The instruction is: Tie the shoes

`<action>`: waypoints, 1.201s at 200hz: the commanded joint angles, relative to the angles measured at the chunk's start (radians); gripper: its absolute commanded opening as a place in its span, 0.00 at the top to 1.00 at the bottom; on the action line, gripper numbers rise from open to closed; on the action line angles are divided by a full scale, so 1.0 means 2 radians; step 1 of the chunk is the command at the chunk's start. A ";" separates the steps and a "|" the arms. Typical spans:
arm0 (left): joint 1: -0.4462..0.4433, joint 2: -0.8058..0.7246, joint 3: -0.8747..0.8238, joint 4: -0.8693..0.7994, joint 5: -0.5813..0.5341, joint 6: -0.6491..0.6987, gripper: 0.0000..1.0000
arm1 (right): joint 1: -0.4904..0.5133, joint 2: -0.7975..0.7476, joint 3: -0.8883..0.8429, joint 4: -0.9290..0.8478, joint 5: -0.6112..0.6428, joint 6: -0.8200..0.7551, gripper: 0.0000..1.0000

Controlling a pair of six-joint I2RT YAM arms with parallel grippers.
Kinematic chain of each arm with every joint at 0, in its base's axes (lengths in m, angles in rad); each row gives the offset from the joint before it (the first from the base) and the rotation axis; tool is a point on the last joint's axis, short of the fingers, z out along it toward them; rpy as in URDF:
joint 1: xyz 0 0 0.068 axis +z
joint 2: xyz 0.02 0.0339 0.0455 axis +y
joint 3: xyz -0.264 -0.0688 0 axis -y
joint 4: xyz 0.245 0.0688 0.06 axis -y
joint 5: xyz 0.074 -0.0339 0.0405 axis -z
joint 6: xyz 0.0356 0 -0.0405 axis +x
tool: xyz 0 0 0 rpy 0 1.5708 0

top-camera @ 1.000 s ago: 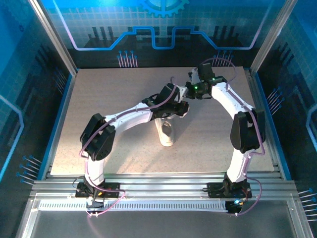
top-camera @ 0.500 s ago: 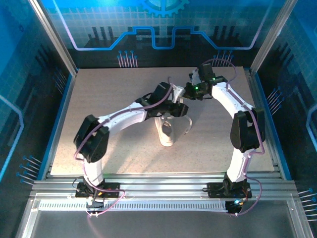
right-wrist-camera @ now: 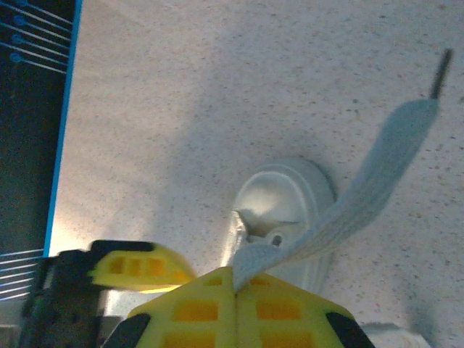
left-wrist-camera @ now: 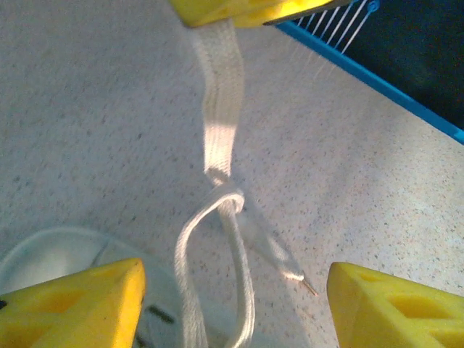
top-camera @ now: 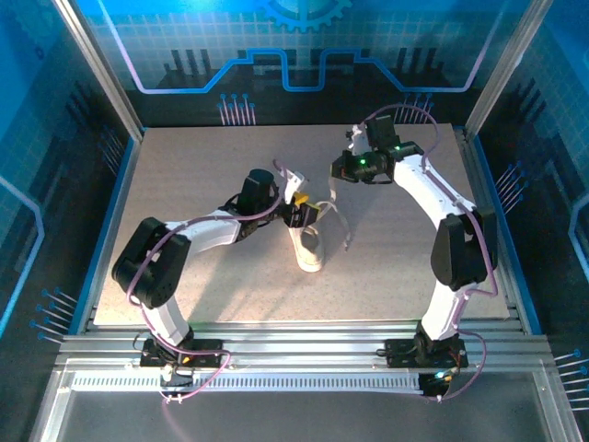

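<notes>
A white sneaker (top-camera: 309, 247) lies mid-worktop (top-camera: 202, 184). The right end effector (right-wrist-camera: 233, 293) pinches its lace (left-wrist-camera: 221, 109) straight above a loose knot (left-wrist-camera: 226, 192). The left end effector (left-wrist-camera: 233, 275) gapes wide, holding nothing. Pulling harder may drag the light shoe, or the lace may slip free and loosen the knot.

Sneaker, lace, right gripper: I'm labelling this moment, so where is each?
sneaker (top-camera: 310, 250), top external view, on its white upper.
lace (left-wrist-camera: 219, 94), left wrist view, on its flat upper stretch.
right gripper (right-wrist-camera: 233, 281), right wrist view, at the seam between its shut fingertips.
</notes>
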State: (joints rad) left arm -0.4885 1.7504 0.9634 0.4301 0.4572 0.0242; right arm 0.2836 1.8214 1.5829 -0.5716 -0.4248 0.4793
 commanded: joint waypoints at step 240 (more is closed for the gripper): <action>0.024 0.094 0.135 -0.052 0.090 -0.028 1.00 | 0.050 -0.048 -0.018 0.074 -0.029 0.010 0.73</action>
State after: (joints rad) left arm -0.4404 1.9629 1.1950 0.4088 0.6632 0.0025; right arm 0.3573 1.7744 1.5723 -0.4759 -0.4381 0.5034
